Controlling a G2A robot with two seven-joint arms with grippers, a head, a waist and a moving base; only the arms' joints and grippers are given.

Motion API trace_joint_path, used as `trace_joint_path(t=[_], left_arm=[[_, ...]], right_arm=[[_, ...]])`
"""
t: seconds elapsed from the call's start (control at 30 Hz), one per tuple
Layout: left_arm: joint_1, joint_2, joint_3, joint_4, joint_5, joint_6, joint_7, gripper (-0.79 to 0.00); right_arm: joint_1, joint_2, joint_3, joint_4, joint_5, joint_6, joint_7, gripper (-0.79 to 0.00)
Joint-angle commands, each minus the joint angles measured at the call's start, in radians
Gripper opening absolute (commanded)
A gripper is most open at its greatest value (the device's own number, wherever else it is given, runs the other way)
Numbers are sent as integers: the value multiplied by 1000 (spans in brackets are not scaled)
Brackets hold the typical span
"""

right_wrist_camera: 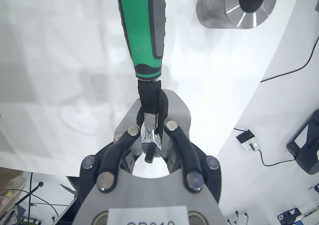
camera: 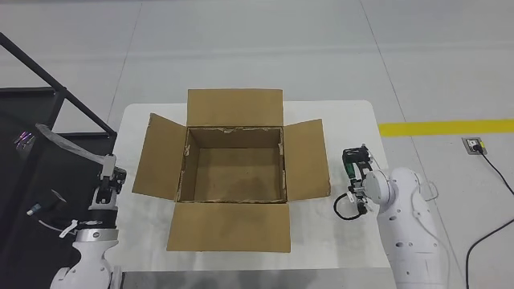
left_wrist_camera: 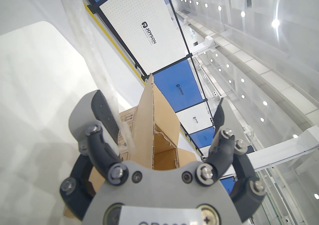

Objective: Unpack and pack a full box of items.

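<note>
Right gripper (right_wrist_camera: 151,111): fingers (right_wrist_camera: 163,106) clamped tight on the ratchet (right_wrist_camera: 139,19), at the black neck just below the handle. The chrome head sits back between the finger links. The green-and-grey handle sticks straight out past the tips, unsupported. In the top view I see this gripper over the table (camera: 345,120), just beside the box's right flap.

Left gripper (left_wrist_camera: 159,111): fingers (left_wrist_camera: 104,113) wide apart, nothing held between them. Clear plastic film (left_wrist_camera: 82,44) runs along the inner side of one pad. This arm sits off the table's left edge.

Box (camera: 229,225) is mid-table with all four flaps out. The inside looks bare, so I judge this is the unpacking half, with the ratchet taken out.

Handling, my guess: the ratchet is stiff steel and head-heavy, and its rubbery handle is grippy. The current hold is near the heavy end, so little droop, but the narrow neck could twist in the pads. I'd lower it flat and keep the handle from catching the flap or the box wall. The cardboard is light and may slide if bumped.

A steel cylinder (right_wrist_camera: 224,9) with a dark bore is past the handle. I can't tell what it rests on.
</note>
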Motion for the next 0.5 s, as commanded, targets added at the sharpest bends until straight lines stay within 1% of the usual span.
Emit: trace_joint_path(t=[0.0, 0.2, 0.23, 0.27, 0.33, 0.4, 0.47], left_arm=[[-1, 0, 3, 0, 4, 0, -2, 0], [-2, -2, 5, -1, 10, -2, -3, 0], [-2, -2, 5, -1, 10, -3, -3, 0], [-1, -2, 3, 0, 9, -4, -3, 0], [1, -2, 1, 2, 6, -7, -3, 0], [2, -3, 1, 5, 4, -9, -2, 0], [3, -3, 1, 5, 5, -9, -1, 0]], right_arm=[[4, 2, -3, 14, 2, -3, 0, -785], [15, 6, -24, 38, -1, 2, 13, -776], [18, 7, -26, 43, -1, 2, 15, -705], [22, 8, -29, 50, -2, 1, 18, -656], [29, 9, -34, 64, 1, 0, 19, -634], [37, 10, -39, 79, 6, 0, 19, -646], [46, 12, -42, 94, 7, 2, 17, -640]])
